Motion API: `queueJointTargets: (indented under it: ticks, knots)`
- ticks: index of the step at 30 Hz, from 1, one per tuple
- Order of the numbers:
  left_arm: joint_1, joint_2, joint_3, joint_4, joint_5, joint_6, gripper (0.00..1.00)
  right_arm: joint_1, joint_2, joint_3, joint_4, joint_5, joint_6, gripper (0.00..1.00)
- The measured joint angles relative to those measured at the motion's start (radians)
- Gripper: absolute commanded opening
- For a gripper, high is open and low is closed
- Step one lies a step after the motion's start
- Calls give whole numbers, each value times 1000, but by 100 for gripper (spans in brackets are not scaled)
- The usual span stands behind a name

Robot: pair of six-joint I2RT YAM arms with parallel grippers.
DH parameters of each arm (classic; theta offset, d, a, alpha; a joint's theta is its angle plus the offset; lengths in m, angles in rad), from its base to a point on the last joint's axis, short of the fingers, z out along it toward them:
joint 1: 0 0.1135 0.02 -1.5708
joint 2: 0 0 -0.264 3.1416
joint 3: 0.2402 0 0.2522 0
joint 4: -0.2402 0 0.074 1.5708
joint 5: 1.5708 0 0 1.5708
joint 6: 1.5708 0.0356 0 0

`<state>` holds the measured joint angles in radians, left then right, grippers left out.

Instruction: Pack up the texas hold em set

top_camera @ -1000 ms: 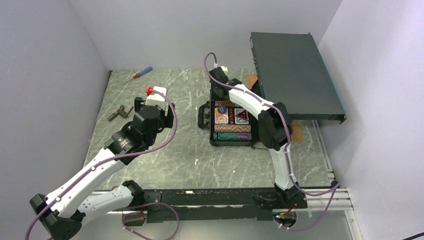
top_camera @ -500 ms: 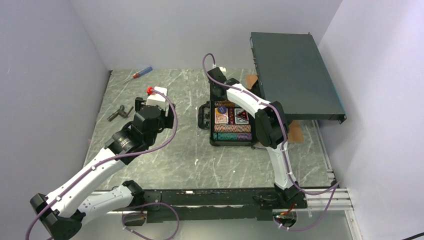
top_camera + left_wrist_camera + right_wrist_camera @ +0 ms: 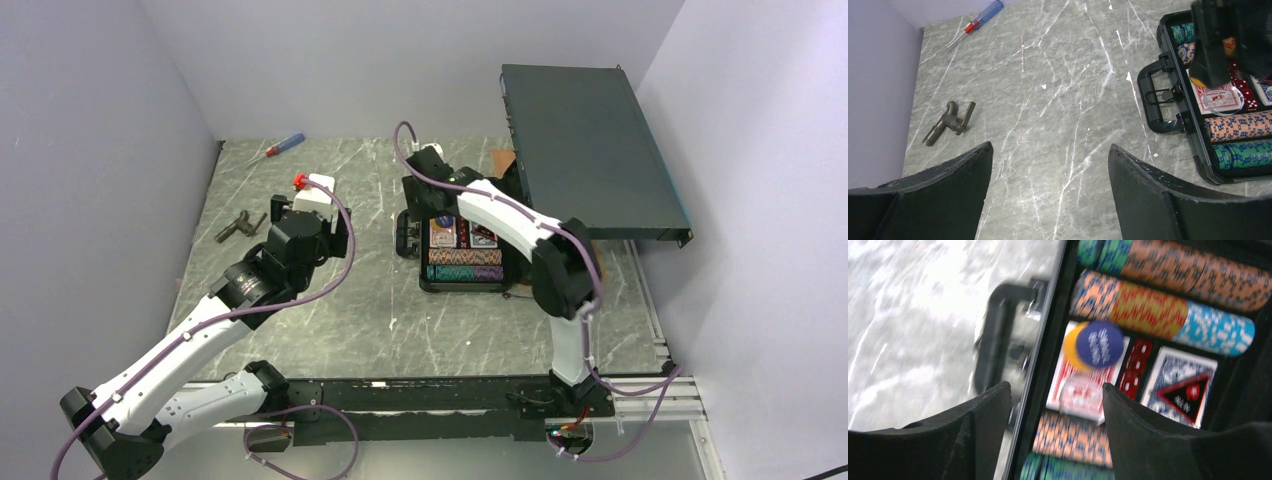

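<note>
Your right gripper (image 3: pixel 1055 390) hovers, fingers spread, above the open case (image 3: pixel 1198 152).
Your left gripper (image 3: pixel 1050 147), at its 9 o'clock, also gapes.

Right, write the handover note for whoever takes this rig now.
Left gripper: open, empty, hovering over the table left of the case.
Right gripper: open, empty, above the red deck in the case.
The case is open; inside are chip rows, red deck, blue deck, red dice, and round buttons on the red deck.
Done: contents sit in the case.
Left: probably close and latch it.
</note>
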<state>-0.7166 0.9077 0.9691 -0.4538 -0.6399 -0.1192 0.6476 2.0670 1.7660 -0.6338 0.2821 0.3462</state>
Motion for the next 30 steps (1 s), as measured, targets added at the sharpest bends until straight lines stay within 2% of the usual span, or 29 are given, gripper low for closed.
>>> queueJointTargets:
  ticks: [6, 11, 16, 20, 23, 26, 30]
  knots:
    - [0, -1, 0, -2, 18, -7, 87, 106, -357, -259, 6, -56, -73, 89]
    - [0, -15, 0, -11, 32, -14, 87, 192, -658, -489, 18, -68, -121, 91]
    - [0, -50, 0, -21, 53, -29, 87, 261, -922, -740, 74, -50, -87, 91]
    - [0, -69, 0, -23, 81, -43, 87, 282, -1143, -909, 146, -11, -8, 90]
    - [0, -75, 0, -24, 101, -55, 87, 282, -1257, -942, 157, 79, 77, 88]
    - [0, -83, 0, -26, 116, -61, 87, 282, -1289, -944, 134, 205, 184, 93]
    - [0, -103, 0, -27, 130, -64, 87, 282, -1268, -940, -38, 394, 412, 93]
